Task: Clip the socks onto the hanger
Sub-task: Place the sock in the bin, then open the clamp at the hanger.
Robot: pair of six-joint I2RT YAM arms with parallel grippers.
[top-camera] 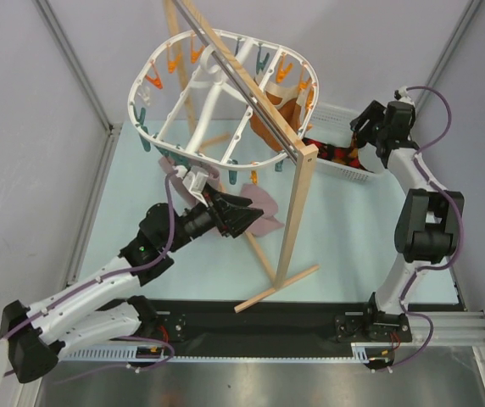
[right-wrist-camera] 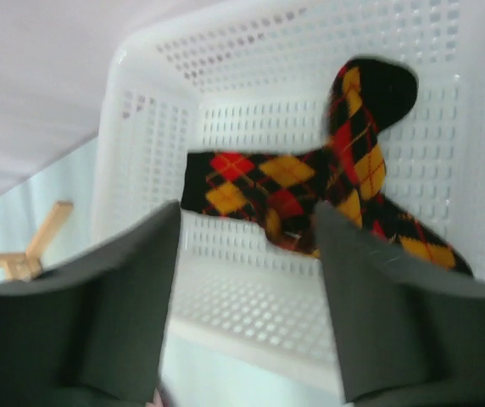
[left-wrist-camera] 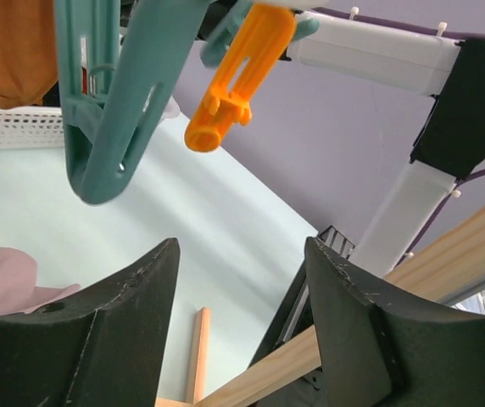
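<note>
The socks (right-wrist-camera: 310,186), black with red and orange-yellow diamonds, lie in a white perforated basket (right-wrist-camera: 251,314); they also show in the top view (top-camera: 337,154). My right gripper (right-wrist-camera: 244,254) is open and empty, above the basket. The hanger (top-camera: 217,97), a white oval frame ringed with orange and teal clips, hangs from a wooden stand. My left gripper (left-wrist-camera: 241,280) is open and empty just below a teal clip (left-wrist-camera: 111,110) and an orange clip (left-wrist-camera: 234,80); in the top view it (top-camera: 247,216) sits under the hanger's near rim.
The wooden stand (top-camera: 298,212) with its metal rod crosses the middle. A mauve-pink cloth (top-camera: 264,208) lies on the table beneath my left gripper. A plain orange garment (top-camera: 272,119) hangs from the hanger. The basket (top-camera: 344,165) sits at the right.
</note>
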